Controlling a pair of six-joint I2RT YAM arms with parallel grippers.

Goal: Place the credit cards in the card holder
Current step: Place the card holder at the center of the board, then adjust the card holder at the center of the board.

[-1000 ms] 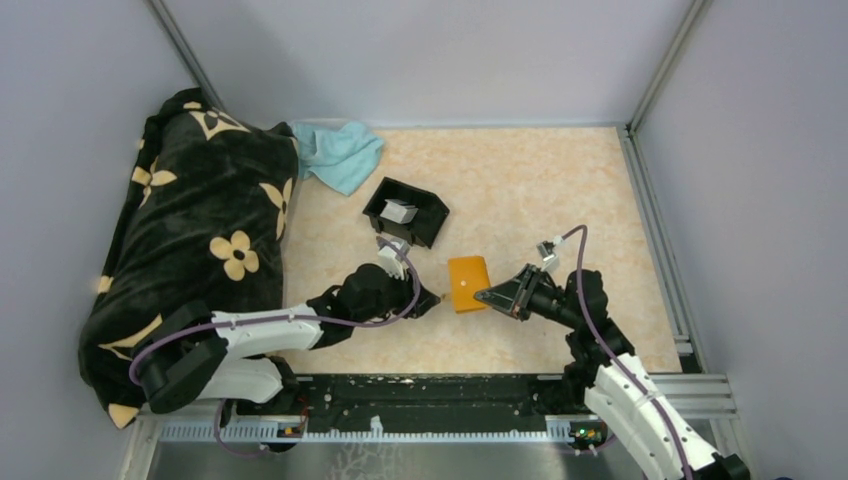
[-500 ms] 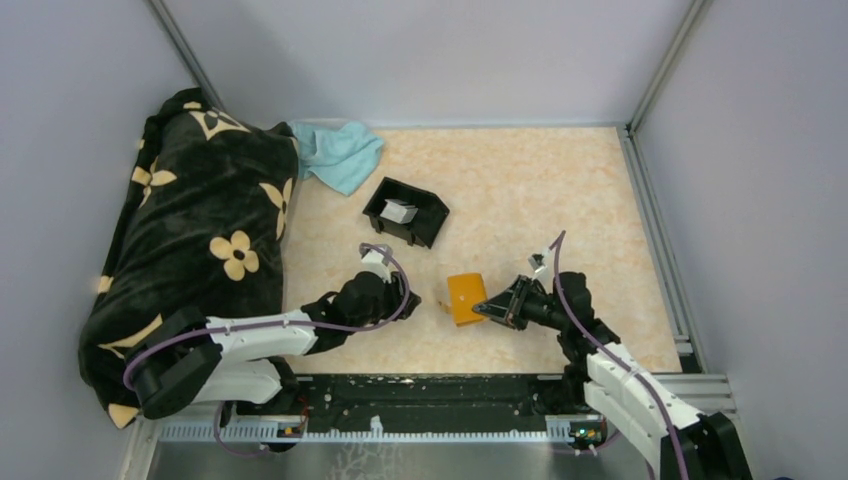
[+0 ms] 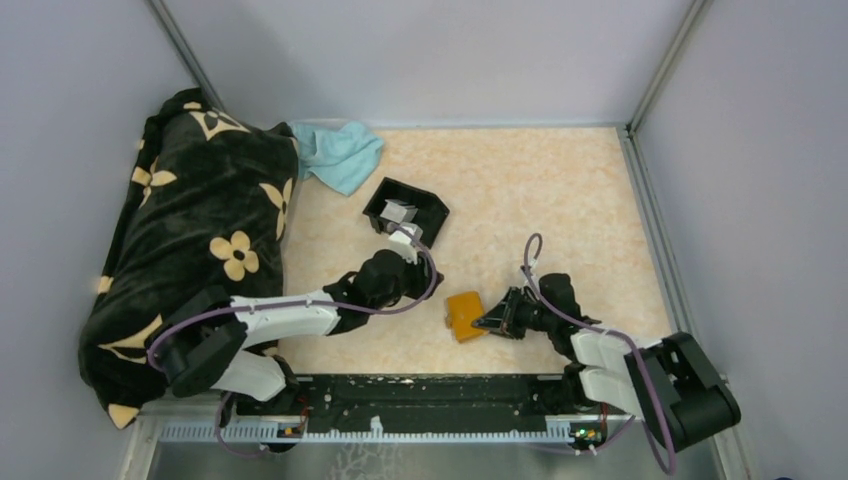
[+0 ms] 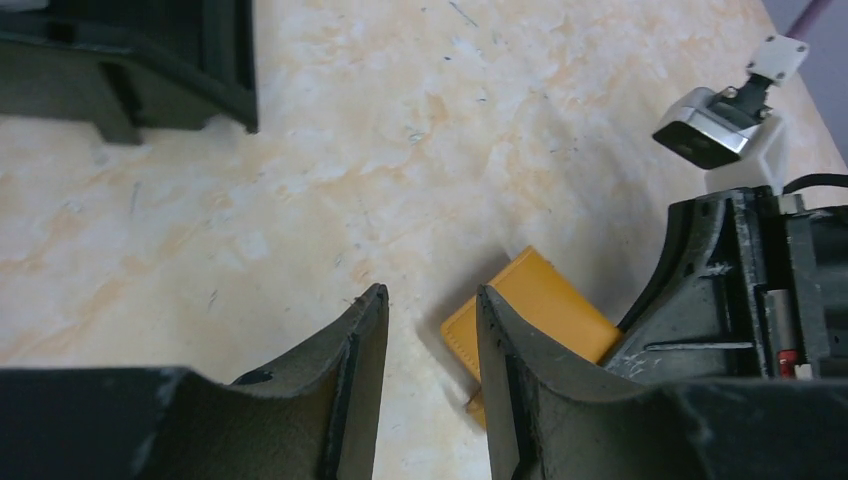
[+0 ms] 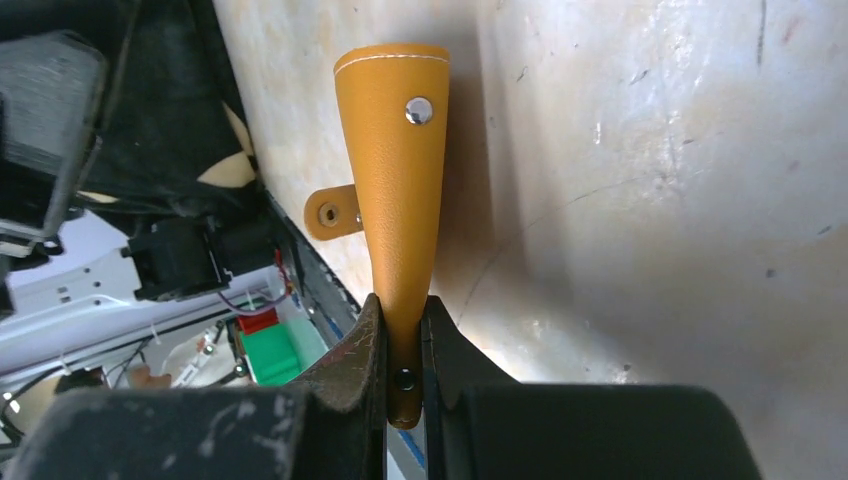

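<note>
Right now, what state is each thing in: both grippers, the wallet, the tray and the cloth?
card holder: folded, closure tab unsnapped, gripped.
right gripper: shut on the card holder.
left gripper: open, empty.
black tray: upright, cards inside.
blue cloth: crumpled.

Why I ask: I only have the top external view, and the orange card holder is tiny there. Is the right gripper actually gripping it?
Observer: Yes. On the right wrist view, the right gripper is pinched shut on one edge of the card holder.
Operator: Is it snapped closed?
Observer: No. Its closure tab sticks out to one side, off the stud.
Operator: And the other arm, holding anything?
Observer: No. On the left wrist view, the left gripper is open and empty.
</note>
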